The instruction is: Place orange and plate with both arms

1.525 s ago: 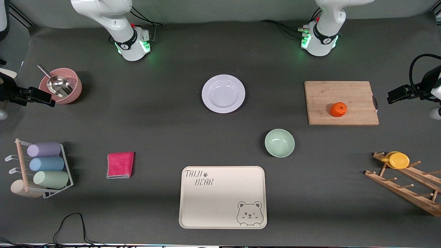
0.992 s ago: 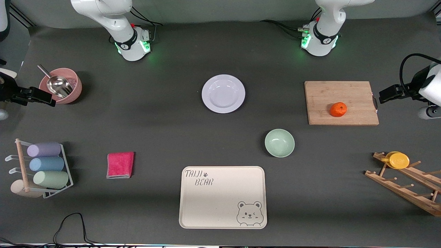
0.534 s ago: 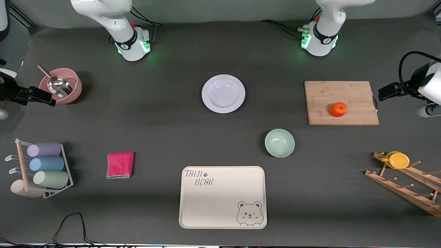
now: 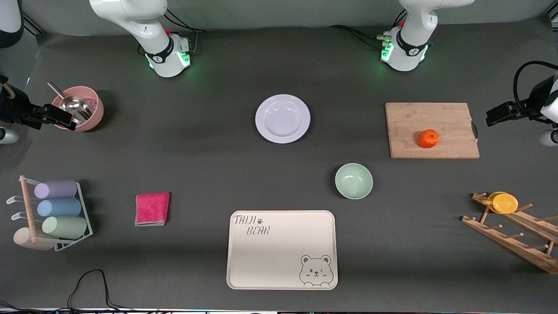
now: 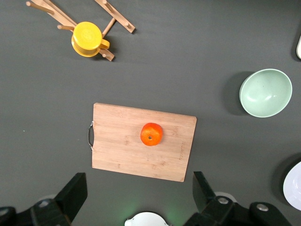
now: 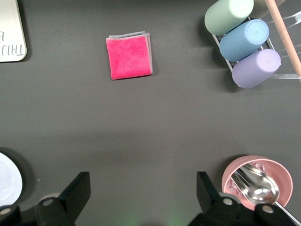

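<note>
The orange sits on a wooden cutting board toward the left arm's end of the table; it also shows in the left wrist view. The white plate lies mid-table, near the arms' bases, with nothing on it. My left gripper hangs high, open and empty, beside the board's handle end; in the left wrist view the board lies between its fingers. My right gripper is open and empty, up over the pink bowl; its wrist view shows bare mat between the fingers.
A pale green bowl and a beige bear tray lie nearer the camera than the plate. A pink cloth and a cup rack are toward the right arm's end. A wooden rack with a yellow mug is toward the left arm's end.
The left gripper swung in toward the board, then back out toward the table's end. The right gripper shifted slightly toward the pink bowl. The orange and plate have not moved.
</note>
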### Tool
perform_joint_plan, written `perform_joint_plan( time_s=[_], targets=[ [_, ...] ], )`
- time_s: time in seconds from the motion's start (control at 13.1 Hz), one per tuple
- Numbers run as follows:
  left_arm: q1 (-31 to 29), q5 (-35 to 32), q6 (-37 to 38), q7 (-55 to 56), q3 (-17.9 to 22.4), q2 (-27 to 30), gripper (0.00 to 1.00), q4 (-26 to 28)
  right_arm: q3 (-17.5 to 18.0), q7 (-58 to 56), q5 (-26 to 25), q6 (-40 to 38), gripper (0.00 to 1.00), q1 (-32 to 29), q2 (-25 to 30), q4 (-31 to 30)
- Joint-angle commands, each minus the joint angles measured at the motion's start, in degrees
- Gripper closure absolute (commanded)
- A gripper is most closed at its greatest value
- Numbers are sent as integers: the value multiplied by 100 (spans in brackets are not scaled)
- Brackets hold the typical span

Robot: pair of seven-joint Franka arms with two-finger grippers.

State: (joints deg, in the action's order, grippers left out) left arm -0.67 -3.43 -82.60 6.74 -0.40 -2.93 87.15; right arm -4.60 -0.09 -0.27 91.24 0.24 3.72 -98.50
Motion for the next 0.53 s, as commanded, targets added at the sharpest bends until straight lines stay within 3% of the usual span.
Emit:
perform_joint_plan(
  time_s=[0.0, 0.46],
  targets=[
    [-125, -61, 235, -348, 31, -41, 0, -286, 3, 62, 194, 52, 0, 73, 277, -169],
    [-346, -9, 868, -745, 285, 134, 0, -323, 47, 1765, 212, -484, 0, 1276, 892, -196]
  ],
)
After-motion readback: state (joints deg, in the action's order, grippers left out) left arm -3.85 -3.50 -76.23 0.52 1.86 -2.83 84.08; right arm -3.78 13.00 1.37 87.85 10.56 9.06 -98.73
